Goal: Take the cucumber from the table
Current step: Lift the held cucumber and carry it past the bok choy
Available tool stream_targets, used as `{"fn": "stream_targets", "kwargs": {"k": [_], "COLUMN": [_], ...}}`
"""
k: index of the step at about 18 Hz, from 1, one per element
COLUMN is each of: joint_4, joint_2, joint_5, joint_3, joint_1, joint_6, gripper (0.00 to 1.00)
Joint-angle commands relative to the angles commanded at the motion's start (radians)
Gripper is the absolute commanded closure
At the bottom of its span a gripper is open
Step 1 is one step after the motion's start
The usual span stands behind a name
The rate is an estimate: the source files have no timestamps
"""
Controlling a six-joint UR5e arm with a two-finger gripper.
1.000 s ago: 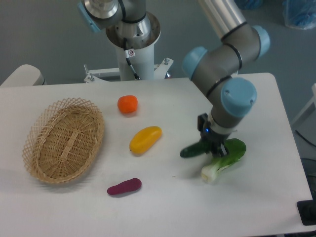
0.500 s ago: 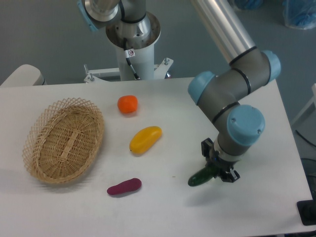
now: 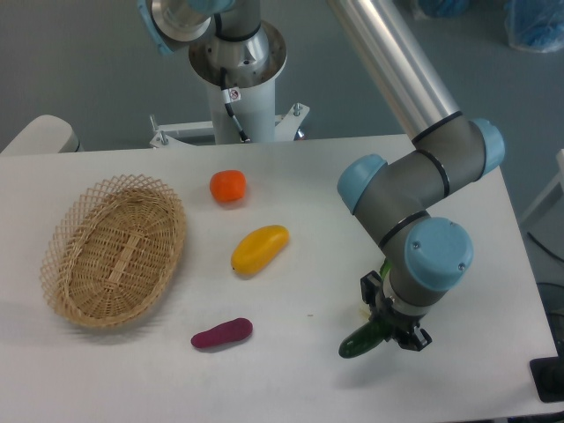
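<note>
The cucumber (image 3: 356, 343) is dark green and glossy. It sticks out to the left of my gripper (image 3: 389, 330), low at the front right of the white table (image 3: 291, 383). My gripper points down and is shut on the cucumber's right end, which the black fingers hide. The cucumber looks raised off the tabletop, tilted with its free end lower. The arm's grey and blue wrist (image 3: 427, 264) towers right above the gripper.
A wicker basket (image 3: 115, 251) lies at the left. An orange fruit (image 3: 227, 186), a yellow fruit (image 3: 260, 248) and a small purple piece (image 3: 222, 333) sit mid-table. The arm hides almost all of the bok choy. The robot's base (image 3: 236, 79) stands behind the table.
My gripper has come forward with the cucumber in it, away from the bok choy, which the arm now covers. Since half a second ago it has shifted only slightly.
</note>
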Motion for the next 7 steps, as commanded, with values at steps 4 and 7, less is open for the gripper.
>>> {"fn": "stream_targets", "kwargs": {"k": [4,7], "joint_4": [0.002,0.006], "joint_2": [0.0,0.002], "joint_5": [-0.002,-0.003], "joint_3": [-0.003,-0.014], "joint_1": [0.0,0.0], "joint_6": [0.002,0.003], "gripper": [0.81,0.81]}}
